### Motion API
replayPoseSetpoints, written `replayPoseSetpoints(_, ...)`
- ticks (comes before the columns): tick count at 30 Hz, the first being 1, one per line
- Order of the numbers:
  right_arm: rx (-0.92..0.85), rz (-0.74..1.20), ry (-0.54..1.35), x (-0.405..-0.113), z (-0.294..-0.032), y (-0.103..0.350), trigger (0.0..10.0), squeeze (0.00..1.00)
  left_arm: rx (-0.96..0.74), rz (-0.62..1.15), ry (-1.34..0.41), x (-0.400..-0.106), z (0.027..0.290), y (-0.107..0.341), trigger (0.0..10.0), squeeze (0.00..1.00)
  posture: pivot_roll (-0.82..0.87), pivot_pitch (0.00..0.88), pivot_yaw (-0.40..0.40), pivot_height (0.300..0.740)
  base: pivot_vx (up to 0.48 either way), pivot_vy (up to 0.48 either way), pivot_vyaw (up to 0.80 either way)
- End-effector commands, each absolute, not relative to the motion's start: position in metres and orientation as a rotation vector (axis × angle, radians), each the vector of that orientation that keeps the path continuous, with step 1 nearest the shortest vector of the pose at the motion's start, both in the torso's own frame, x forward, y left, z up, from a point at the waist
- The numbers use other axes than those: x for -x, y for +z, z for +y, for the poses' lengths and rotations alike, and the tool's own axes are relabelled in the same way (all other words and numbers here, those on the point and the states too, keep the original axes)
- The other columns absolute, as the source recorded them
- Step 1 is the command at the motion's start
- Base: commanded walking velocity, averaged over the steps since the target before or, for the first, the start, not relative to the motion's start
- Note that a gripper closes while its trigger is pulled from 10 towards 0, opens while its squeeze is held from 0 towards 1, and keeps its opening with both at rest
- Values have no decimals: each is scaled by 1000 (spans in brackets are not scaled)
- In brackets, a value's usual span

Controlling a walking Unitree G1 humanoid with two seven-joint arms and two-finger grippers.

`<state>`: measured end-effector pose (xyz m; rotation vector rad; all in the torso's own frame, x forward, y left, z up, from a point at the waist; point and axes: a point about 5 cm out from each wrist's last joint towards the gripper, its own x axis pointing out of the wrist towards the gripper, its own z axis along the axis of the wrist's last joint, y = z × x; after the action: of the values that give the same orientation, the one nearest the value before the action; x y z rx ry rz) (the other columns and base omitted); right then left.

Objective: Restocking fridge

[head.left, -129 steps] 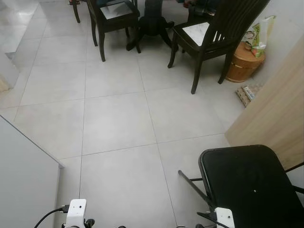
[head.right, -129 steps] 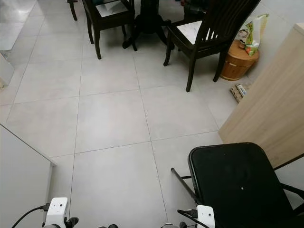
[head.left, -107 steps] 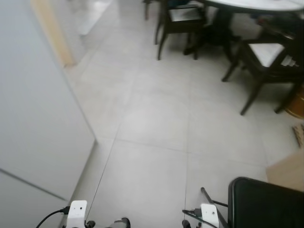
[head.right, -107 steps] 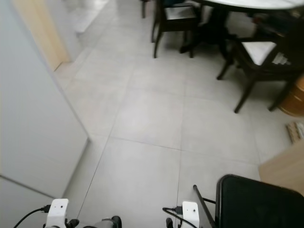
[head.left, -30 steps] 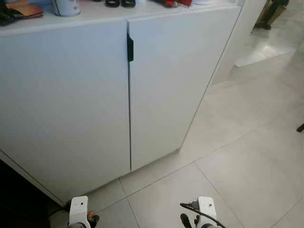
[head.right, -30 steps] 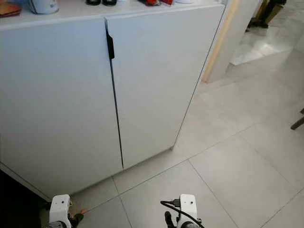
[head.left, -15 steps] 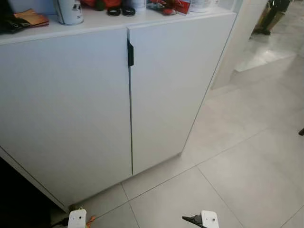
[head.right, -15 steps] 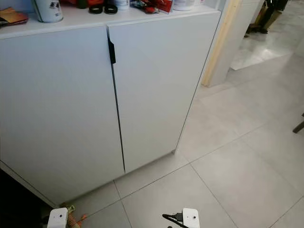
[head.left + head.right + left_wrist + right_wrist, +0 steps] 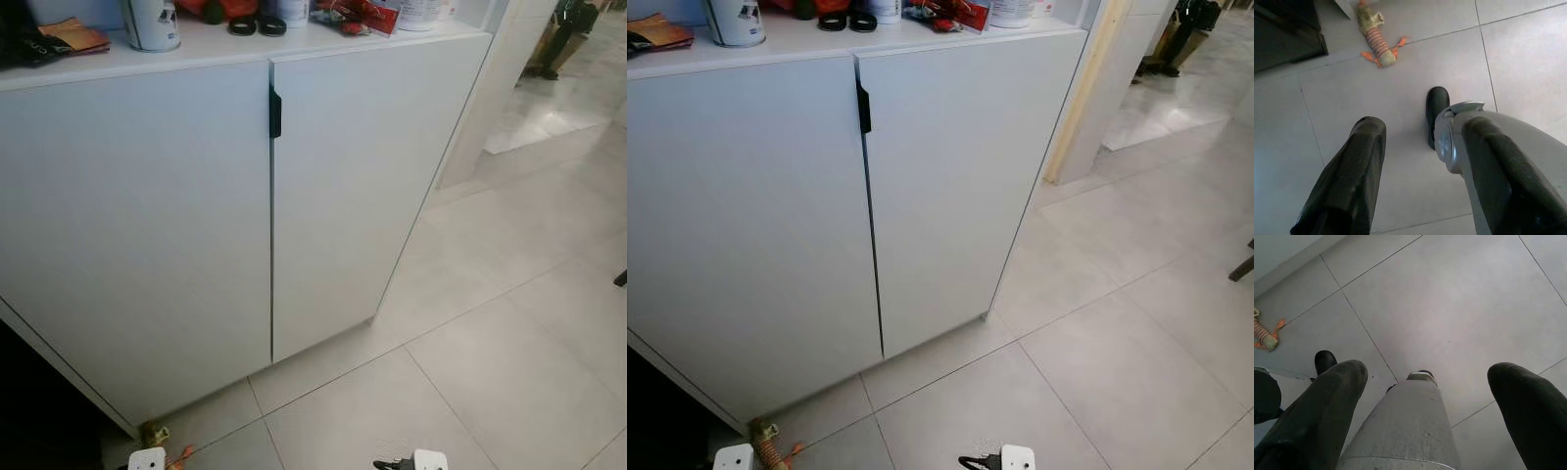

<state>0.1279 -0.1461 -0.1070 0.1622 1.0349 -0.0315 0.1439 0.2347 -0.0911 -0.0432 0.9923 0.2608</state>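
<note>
As both arms hang idle, left gripper (image 9: 1420,181) and right gripper (image 9: 1425,401) spread empty, the robot could step on the toy (image 9: 1377,39) lying on the floor beyond the left fingers.

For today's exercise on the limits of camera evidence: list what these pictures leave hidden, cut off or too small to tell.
- Contents of the white two-door cabinet: hidden by its closed doors, head views.
- White tin and red packets on its top: cut off by the upper edge.
- Striped toy on the floor: partly cut off in the head views.
- Dark space left of the cabinet: too dark.
</note>
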Motion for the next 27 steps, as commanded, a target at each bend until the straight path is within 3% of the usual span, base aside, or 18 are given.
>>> replayPoseSetpoints(1,-160,1036,-28,-123,-145,-108,10000,0,33,1001,259,-136,235,-94,10000,0,-162,0,-55,740,0,0,0)
replayPoseSetpoints(15,-191,1035,-145,-114,-171,-110,10000,0,40,1008,192,-132,210,-100,10000,0,-124,0,-72,740,0,0,0)
replayPoseSetpoints(21,-158,1053,-86,-113,-166,-110,10000,0,34,1001,209,-130,214,-99,10000,0,-132,0,-89,740,0,0,0)
replayPoseSetpoints(27,-153,1054,-69,-111,-160,-111,10000,0,11,1010,227,-127,222,-99,10000,0,-135,0,-48,740,0,0,0)
